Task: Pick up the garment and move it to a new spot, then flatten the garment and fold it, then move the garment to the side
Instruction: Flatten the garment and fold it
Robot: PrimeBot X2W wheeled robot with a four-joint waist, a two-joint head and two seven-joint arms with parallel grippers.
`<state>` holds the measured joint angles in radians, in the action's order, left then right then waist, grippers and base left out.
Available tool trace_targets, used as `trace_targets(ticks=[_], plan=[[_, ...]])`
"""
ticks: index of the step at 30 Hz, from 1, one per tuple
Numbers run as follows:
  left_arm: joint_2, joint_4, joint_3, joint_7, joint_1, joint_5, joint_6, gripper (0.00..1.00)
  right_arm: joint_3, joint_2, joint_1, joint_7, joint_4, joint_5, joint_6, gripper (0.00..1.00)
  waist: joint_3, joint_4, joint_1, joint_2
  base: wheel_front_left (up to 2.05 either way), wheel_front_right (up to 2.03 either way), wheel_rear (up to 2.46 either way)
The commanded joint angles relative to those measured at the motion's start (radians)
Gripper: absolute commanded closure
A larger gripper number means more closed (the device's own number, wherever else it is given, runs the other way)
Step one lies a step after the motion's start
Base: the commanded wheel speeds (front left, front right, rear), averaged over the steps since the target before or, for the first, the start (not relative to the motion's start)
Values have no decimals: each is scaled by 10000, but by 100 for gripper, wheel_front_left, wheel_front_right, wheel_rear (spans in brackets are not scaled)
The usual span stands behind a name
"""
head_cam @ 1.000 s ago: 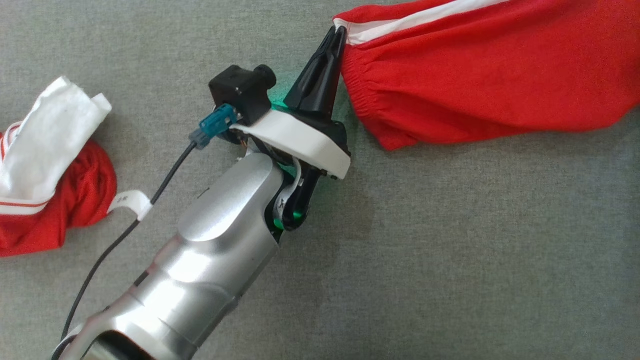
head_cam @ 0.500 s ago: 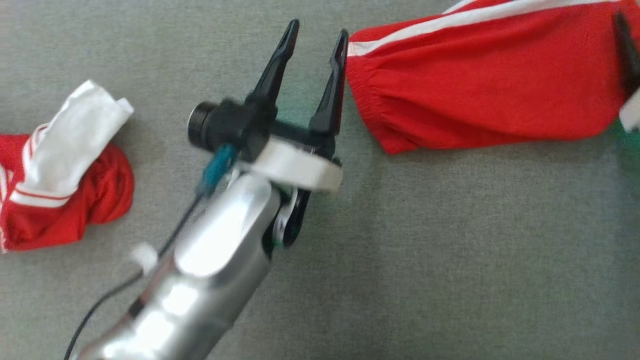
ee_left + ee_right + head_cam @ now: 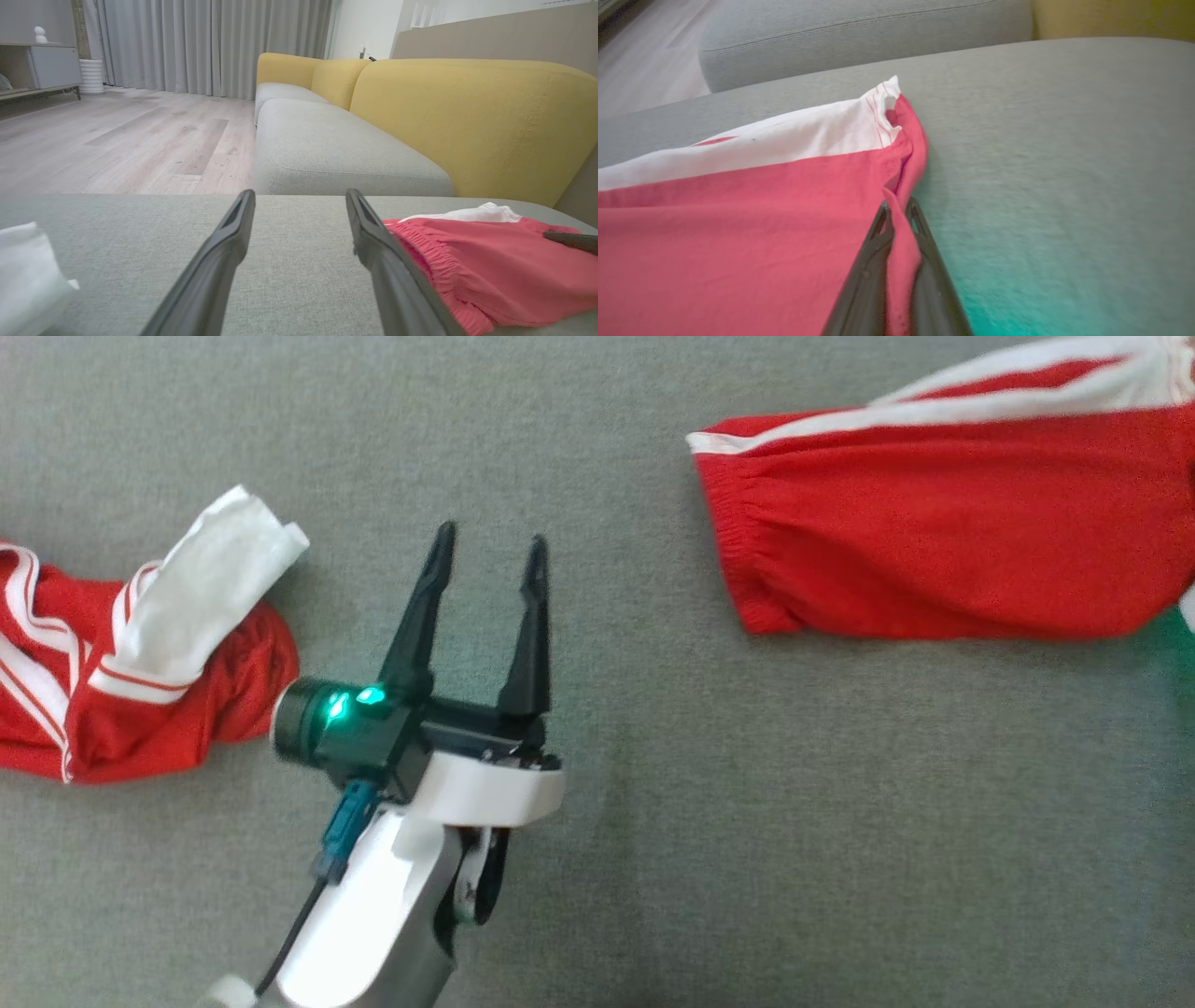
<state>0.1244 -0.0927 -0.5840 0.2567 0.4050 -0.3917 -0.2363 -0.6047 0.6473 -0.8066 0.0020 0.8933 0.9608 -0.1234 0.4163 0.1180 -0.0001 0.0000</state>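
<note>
Garment [image 3: 934, 551] lies spread but unfolded on the grey cushion [image 3: 747, 821], so I judge flattening and folding remain: my right gripper [image 3: 899, 212] is clamped on its red edge, my left gripper [image 3: 485, 555] hangs wide open, empty, apart from it.

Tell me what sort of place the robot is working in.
Most likely a home living room: a sofa with yellow backrests and grey seat cushions, a pale wood-plank floor, and full-length grey curtains.
</note>
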Motion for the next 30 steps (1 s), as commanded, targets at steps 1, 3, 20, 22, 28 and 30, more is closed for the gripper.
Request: trace_targets(ticks=[1,3,20,22,28,30], plan=[[219,355,493,50,-149,154,52,0,-25,575,397,-225,133,-22,-73,100,-278,-187,1,0,0,0,0],[213,376,647,50,-324,224,106,0,-117,861,484,-369,420,-230,-73,100,-457,-314,1,0,0,0,0],[-102,129,1345,51,-1103,459,678,0,-430,877,77,-1092,-2525,-356,-73,100,-1212,-1049,1,0,0,0,0],[-137,81,1363,51,-1113,470,759,0,-593,681,181,-877,-3286,-332,-73,100,-1274,-1007,1,0,0,0,0],[-247,26,1446,51,-1186,506,933,0,-929,-254,755,-467,-5070,-391,-73,100,-1362,-706,1,0,0,0,0],[-296,-19,1477,51,-1223,497,982,0,-1082,-697,1133,-312,-5347,-604,-73,100,-1380,-568,1,0,0,0,0]])
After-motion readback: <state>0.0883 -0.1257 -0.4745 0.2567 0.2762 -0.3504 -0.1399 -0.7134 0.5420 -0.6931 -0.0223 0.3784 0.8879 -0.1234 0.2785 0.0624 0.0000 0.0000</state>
